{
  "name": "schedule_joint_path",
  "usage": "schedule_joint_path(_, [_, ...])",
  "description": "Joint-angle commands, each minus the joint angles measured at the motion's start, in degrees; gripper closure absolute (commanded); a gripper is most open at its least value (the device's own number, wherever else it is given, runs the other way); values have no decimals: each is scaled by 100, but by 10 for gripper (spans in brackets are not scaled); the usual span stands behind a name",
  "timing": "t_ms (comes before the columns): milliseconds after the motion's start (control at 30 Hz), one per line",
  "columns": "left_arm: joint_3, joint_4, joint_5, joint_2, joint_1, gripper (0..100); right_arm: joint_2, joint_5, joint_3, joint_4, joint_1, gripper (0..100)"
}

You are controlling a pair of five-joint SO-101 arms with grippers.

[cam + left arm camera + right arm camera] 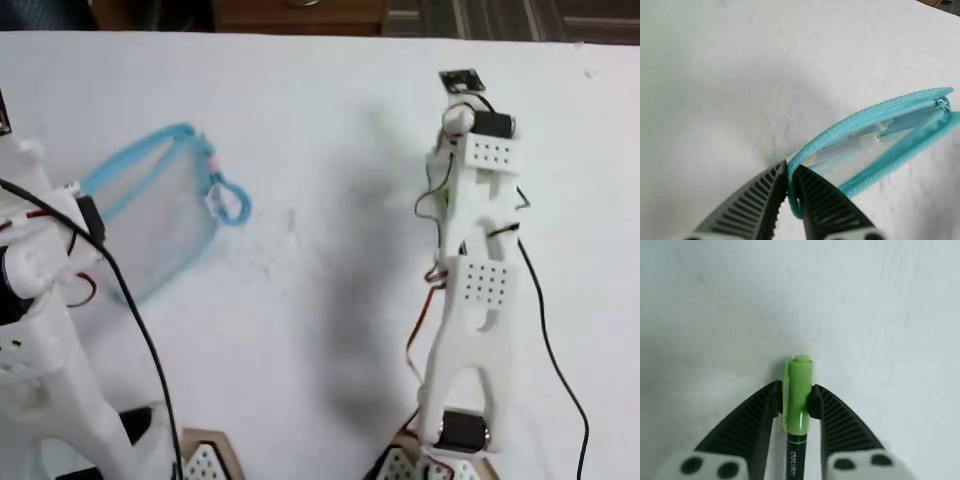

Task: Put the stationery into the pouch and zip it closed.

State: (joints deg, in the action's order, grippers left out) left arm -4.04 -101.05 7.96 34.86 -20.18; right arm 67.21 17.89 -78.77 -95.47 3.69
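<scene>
White print runs along the black barrel of the pen (pixel 800 375) (green cap forward). The right tool (pixel 795 389) is clamped on it, arm stretched over the counter (pixel 320 120). The left tool (pixel 789 168) pinches the rim of the unzipped pouch (pixel 880 145).

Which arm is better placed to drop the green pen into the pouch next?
Right. The right hand is shut on the green pen, ready to carry it over. The left hand pinches the open pouch at its rim, so it is busy holding it.
</scene>
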Motion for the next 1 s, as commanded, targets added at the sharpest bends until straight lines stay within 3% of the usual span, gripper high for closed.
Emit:
schedule_joint_path(0, [-70,18,18,4,-40,978,-110,-9,-932,-602,-277,981])
schedule_joint_path(167, [-70,18,18,4,-40,978,-268,-18,-1688,-620,-488,981])
schedule_joint_path(367, [-70,9,18,4,-40,978,-1455,-475,-835,-620,-734,981])
schedule_joint_path(500, [-70,9,18,4,-40,978,-2791,-923,615,-620,-954,981])
schedule_joint_path(767, [-70,18,35,4,-40,978,-5807,-1196,4624,-593,-1596,981])
schedule_joint_path(967, [-70,18,35,4,-31,978,-7240,-1178,6971,-435,-2273,981])
